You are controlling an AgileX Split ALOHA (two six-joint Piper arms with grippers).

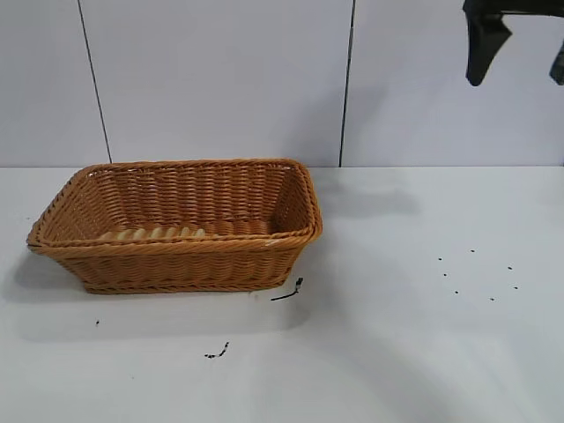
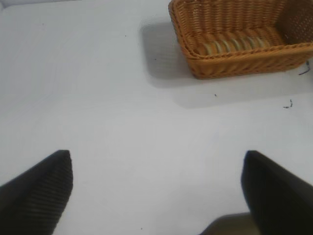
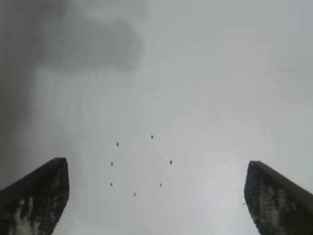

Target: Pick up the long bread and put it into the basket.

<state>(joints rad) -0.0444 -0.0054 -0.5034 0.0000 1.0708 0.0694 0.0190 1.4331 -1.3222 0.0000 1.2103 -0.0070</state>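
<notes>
long bread (image 1: pixel 152 234) in basket (image 1: pixel 176 264), right gripper (image 1: pixel 520 53) spread empty, well apart

The long bread (image 1: pixel 157 234), tan with pale crosswise ribs, lay flat inside the basket (image 1: pixel 291 181) along its near wall. The orange-brown wicker basket sat upright on my table.

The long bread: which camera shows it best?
The left wrist view: the long bread lies inside the basket, its ribbed top seen from above. The exterior view shows only a strip of it over the near rim. The right wrist view shows none of it.
</notes>
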